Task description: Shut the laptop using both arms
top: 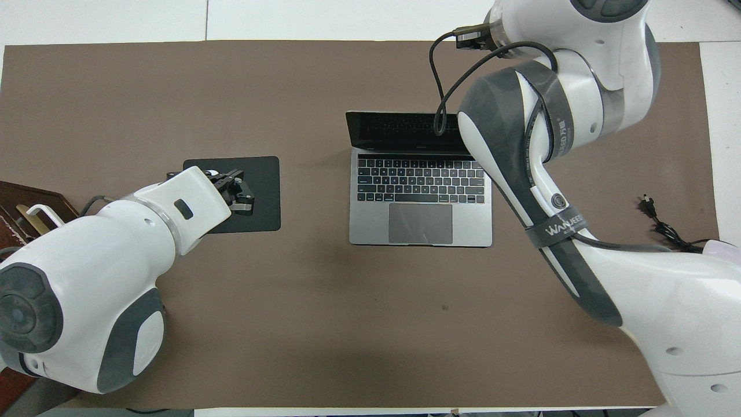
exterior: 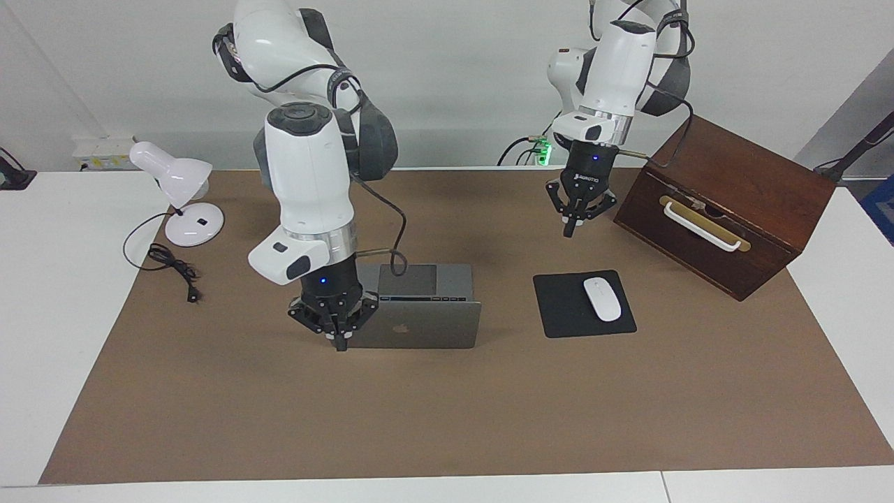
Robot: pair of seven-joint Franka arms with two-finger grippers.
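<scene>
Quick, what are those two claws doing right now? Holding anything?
Left gripper: shut, holding nothing, up over the brown mat.
Right gripper: shut, holding nothing, at the laptop lid's corner.

White mouse (exterior: pixel 602 298) on black mouse pad (exterior: pixel 584 304), toward left arm's end of the desk (exterior: pixel 42 230). Dark wooden box (exterior: pixel 726 209) with white handle (exterior: pixel 700 225) nearer the robots. White lamp (exterior: pixel 174 192) with black cord (exterior: pixel 171 265) at right arm's end. Brown mat (exterior: pixel 447 405) covers the desk.

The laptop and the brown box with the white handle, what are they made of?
The laptop looks like metal: smooth, matte silver-grey lid and keyboard deck. The box looks like dark, reddish-brown wood with a slight sheen, probably varnished. Its handle is smooth and white, perhaps plastic or painted metal.
</scene>
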